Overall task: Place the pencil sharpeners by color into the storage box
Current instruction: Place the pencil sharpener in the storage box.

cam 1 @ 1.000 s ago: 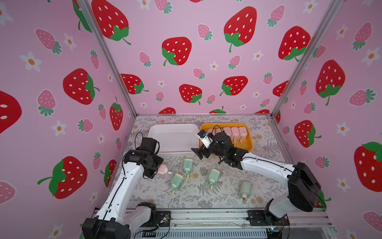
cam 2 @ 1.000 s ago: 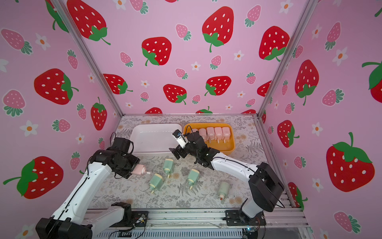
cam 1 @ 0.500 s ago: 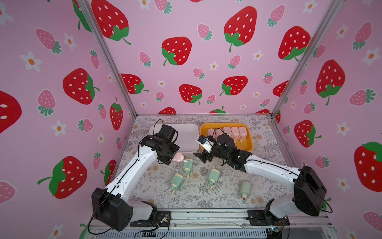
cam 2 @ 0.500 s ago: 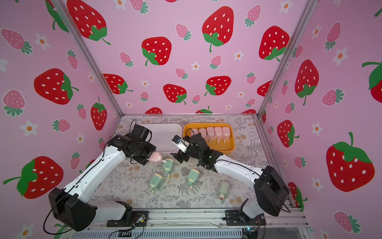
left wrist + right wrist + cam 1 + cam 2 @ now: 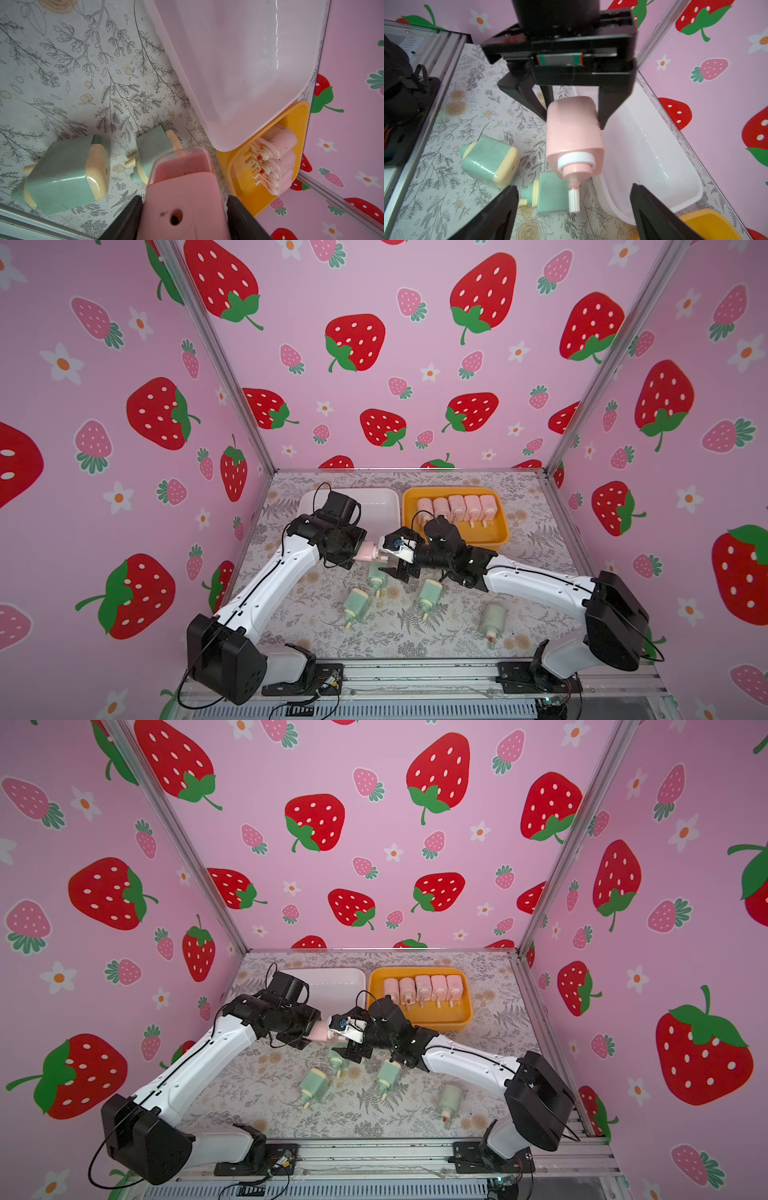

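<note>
Left gripper (image 5: pixel 571 112) pinching boxy glossy pink sharpener (image 5: pixel 573 135) mid-scene above floral mat (image 5: pixel 415 639), ribbed white knob pointing right. Right gripper (image 5: pixel 391 555) spread around knob end, seemingly not touching. Five pink sharpeners (image 5: pixel 457 506) rowed in orange plastic tray (image 5: pixel 494 540), far right. Four mint sharpeners (image 5: pixel 356 603) lying on mat. Smooth white tray (image 5: pixel 386 506) far left.

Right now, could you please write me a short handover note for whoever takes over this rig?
Left claw: shut on a pink sharpener, held above the table in front of the trays.
Right claw: open, facing that sharpener's knob end, not gripping.
Done: five pink sharpeners lined up in the orange tray.
To do: the held pink one, plus four green sharpeners lying on the table; the white tray holds none.
</note>
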Robot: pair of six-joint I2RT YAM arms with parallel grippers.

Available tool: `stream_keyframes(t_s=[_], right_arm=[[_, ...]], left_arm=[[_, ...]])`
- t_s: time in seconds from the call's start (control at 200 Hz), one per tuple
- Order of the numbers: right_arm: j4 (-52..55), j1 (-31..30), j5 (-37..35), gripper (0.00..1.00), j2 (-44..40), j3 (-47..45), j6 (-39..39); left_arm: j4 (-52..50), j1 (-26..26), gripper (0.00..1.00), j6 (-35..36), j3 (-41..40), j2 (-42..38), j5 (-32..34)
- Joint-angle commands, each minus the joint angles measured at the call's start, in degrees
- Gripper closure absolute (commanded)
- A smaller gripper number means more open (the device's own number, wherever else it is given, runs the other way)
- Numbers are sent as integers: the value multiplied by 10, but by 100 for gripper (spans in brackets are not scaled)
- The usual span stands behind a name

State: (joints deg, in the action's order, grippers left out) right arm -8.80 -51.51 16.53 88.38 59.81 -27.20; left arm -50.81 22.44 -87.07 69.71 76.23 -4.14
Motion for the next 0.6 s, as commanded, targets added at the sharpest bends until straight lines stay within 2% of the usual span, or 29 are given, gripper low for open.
stream_keyframes(t_s=[0.0, 0.215, 0.595], right_arm=[[7, -4, 2, 11, 23, 34, -23], [27, -14, -5, 12, 52, 74, -34], [11, -30, -17, 18, 83, 89, -111]], left_arm=[[11, 4, 100, -8, 3, -15, -8], [27, 6, 100, -17, -16, -33, -1], [29, 7, 100, -25, -27, -42, -4]])
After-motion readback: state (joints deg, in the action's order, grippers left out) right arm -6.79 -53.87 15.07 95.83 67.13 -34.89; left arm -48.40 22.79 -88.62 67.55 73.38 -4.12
